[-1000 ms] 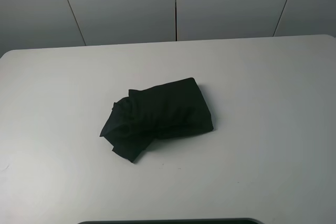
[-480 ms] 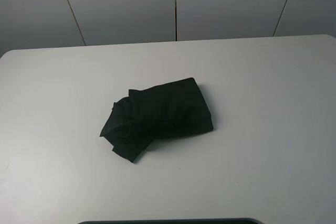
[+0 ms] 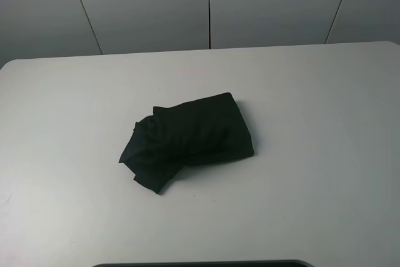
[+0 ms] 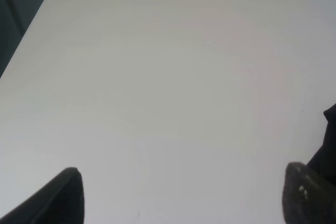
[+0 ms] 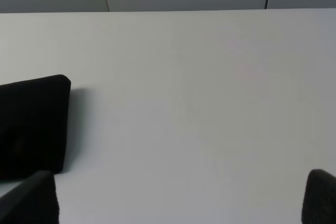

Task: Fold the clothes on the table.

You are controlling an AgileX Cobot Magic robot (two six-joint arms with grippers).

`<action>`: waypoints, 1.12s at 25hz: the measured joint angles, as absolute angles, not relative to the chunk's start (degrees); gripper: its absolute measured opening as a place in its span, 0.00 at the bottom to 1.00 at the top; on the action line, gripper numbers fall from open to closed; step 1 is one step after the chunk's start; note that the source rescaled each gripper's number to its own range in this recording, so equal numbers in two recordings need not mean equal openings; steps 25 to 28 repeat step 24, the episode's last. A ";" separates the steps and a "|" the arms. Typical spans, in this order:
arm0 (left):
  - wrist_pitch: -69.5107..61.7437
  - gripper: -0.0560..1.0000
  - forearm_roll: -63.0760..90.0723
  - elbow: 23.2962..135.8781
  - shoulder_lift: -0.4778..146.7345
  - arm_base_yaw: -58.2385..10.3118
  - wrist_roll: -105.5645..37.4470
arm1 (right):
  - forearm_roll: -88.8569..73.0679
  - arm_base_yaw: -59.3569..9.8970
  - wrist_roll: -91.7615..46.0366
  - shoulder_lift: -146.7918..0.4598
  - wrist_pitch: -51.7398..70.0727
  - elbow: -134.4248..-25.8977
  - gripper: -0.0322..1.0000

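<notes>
Exterior high view: nothing has moved in the last second; the folded shirt point(image 3: 190, 139) sits at table point(image 3: 325, 123) centre, loose sleeve toward seven o'clock, left gripper point(image 4: 181, 195) and right gripper point(image 5: 181, 198) out of frame — folding looks finished.

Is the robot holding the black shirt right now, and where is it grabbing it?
No, nothing is held. Both grippers are open and empty, and the black shirt lies bundled on the white table.

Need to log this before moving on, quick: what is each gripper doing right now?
Left gripper: open, holding nothing, above the white table.
Right gripper: open, holding nothing, beside the folded black T-shirt.
</notes>
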State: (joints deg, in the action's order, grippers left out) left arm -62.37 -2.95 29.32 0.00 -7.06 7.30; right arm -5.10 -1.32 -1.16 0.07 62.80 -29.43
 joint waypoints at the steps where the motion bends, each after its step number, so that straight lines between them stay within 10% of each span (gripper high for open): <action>1: -62.37 0.98 -2.95 29.32 0.00 -7.06 7.30 | -5.10 -1.32 -1.16 0.07 62.80 -29.43 1.00; 28: -62.37 0.98 -2.95 29.32 0.00 -7.06 7.30 | -5.10 -1.32 -1.16 0.07 62.80 -29.43 1.00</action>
